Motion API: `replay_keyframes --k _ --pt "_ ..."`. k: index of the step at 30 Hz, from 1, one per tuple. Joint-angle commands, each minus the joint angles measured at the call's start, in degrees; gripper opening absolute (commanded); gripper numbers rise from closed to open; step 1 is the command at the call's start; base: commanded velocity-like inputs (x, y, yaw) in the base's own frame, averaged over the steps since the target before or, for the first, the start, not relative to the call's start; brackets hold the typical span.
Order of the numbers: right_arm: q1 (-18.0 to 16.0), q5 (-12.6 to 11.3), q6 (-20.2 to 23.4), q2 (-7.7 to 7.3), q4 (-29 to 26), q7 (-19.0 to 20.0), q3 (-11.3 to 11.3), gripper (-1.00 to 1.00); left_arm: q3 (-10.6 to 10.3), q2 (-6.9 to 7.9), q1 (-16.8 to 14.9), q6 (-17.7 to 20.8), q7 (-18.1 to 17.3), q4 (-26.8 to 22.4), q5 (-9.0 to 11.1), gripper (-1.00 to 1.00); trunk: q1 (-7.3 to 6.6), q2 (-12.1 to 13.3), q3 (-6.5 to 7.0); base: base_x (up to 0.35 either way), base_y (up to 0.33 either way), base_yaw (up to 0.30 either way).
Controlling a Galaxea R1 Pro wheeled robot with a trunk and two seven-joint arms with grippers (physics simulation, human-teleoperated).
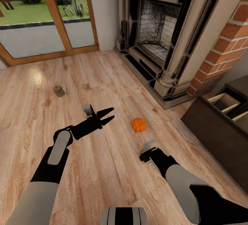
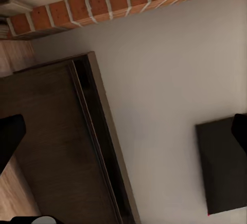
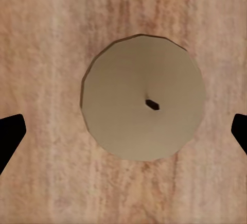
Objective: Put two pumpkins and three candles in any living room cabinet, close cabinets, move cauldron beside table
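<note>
Hovering right fingers [image 3: 123,131] spread wide over candle [image 3: 142,97]; left fingers [image 1: 107,115] apart, empty.

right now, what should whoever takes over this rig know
Right gripper open, poised straight above a stubby pale grey-cream candle on the wooden floor, not yet gripped.
Left gripper open, empty, aimed toward the cabinet.
Small orange ribbed pumpkin and a second candle lie on the floor.
Long dark-brown cabinet has a drawer open.
Nothing seen stowed; other items unseen.
</note>
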Motion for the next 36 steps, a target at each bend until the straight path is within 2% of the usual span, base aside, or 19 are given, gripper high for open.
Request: replay_keyframes --k 1,20,23,26,34,36 --pt "0.00 0.00 -0.01 -0.01 -0.01 -0.02 0.00 1.00 0.00 0.00 0.00 0.00 0.00 0.00 0.00 1.00 0.00 0.00 0.00 0.000 0.000 0.000" --pt "0.00 0.00 -0.05 0.01 -0.02 -0.73 0.00 1.00 0.10 0.09 0.32 -0.08 -0.09 0.34 0.33 1.00 0.00 0.00 0.00 0.012 -0.030 0.000" --pt "0.00 0.00 -0.05 0.02 -0.02 -0.71 0.00 1.00 0.09 0.09 0.34 -0.09 -0.09 0.24 0.35 1.00 0.08 -0.04 -0.66 0.002 -0.004 0.000" --pt "0.00 0.00 -0.05 0.05 -0.02 -0.71 0.00 1.00 0.08 0.09 0.33 -0.09 -0.09 0.23 0.35 1.00 0.08 -0.04 -0.66 0.000 0.000 0.000" --pt "0.08 0.08 -0.13 0.10 -0.02 -0.69 0.08 1.00 0.08 0.09 0.34 -0.09 -0.09 0.25 0.35 1.00 0.26 -0.13 -2.22 0.000 0.000 0.000" --pt "0.08 0.08 -0.14 0.10 -0.02 -0.70 0.09 1.00 0.08 0.09 0.35 -0.09 -0.09 0.26 0.35 1.00 0.26 -0.13 -2.22 0.000 0.000 0.000"
